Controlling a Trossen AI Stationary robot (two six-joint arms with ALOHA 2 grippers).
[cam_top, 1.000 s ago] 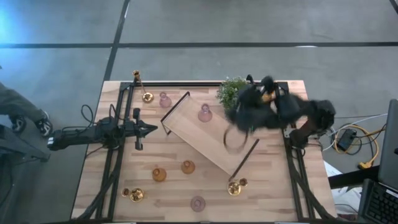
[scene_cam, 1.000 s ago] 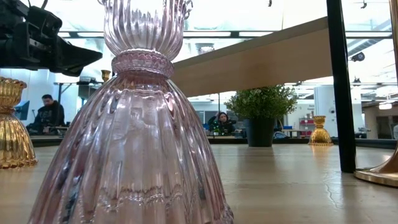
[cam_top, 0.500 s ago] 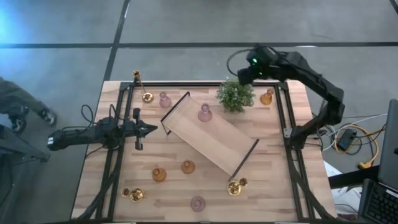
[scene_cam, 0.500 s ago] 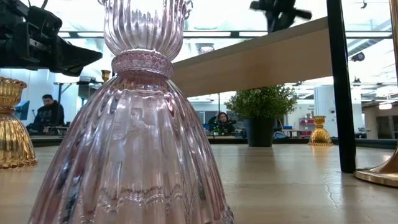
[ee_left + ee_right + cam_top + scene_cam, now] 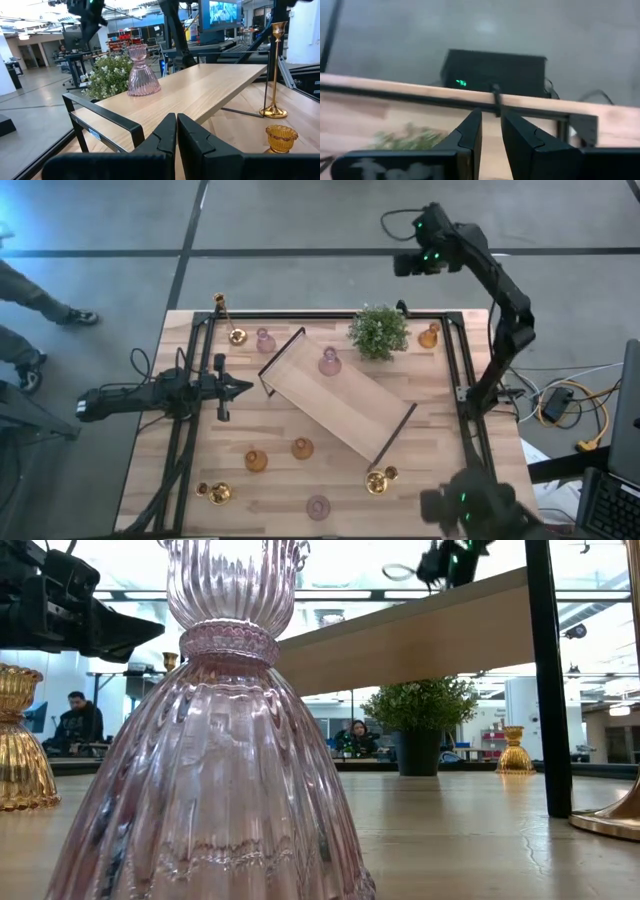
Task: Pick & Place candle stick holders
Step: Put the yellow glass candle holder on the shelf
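Note:
Several candle stick holders stand on their bases on the table: a tall-stemmed gold one (image 5: 236, 335), pink glass ones (image 5: 265, 340) (image 5: 318, 506), amber ones (image 5: 256, 461) (image 5: 302, 448) (image 5: 430, 335), and gold ones (image 5: 218, 493) (image 5: 377, 481). One pink holder (image 5: 329, 361) (image 5: 142, 77) stands on the wooden tray (image 5: 340, 400). My left gripper (image 5: 243, 388) (image 5: 176, 125) is shut and empty at the table's left, pointing at the tray. My right gripper (image 5: 400, 265) (image 5: 491, 120) is raised high beyond the table's far edge, empty, with a narrow gap between its fingers.
A green potted plant (image 5: 378, 330) stands at the far edge beside the amber holder. The tray lies slantwise across the table's middle, with black wire handles at both ends. A black frame runs along the table's edges. A dark blurred shape (image 5: 470, 505) shows at the near right corner.
My right gripper has come down from over the plant and the amber holder and gone out past the table's far edge. The amber holder stands where it was. A person at the left of the table has moved.

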